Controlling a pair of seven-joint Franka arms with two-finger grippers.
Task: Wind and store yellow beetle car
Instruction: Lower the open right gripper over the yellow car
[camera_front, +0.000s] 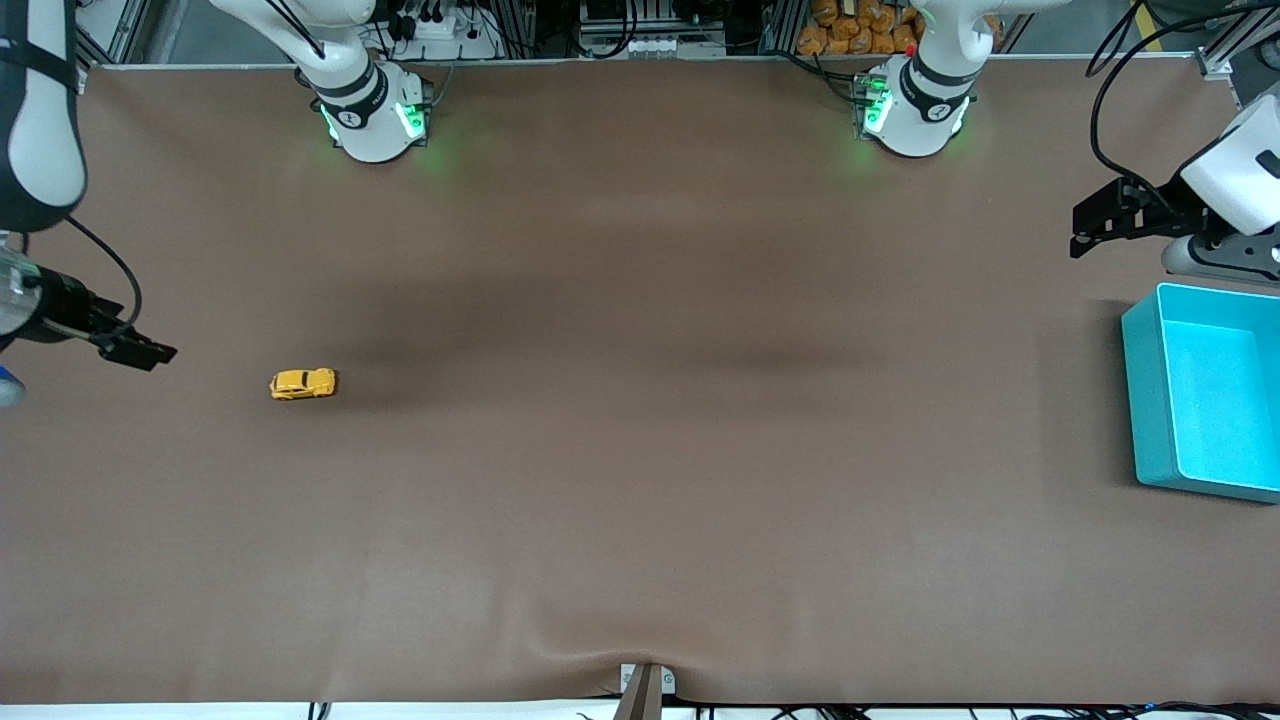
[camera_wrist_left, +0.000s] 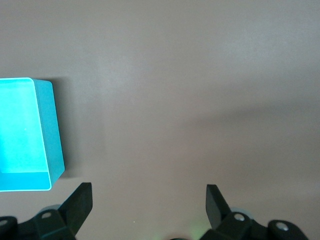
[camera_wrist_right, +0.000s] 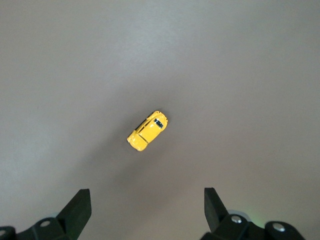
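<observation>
Right gripper (camera_front: 135, 350), jaws apart and empty, raised over the table (camera_front: 640, 450) at the right arm's end; yellow beetle car (camera_front: 302, 383) on its wheels on the tabletop nearby. Left gripper (camera_front: 1095, 225), jaws apart and empty, waiting aloft beside the teal bin (camera_front: 1150, 400).
</observation>
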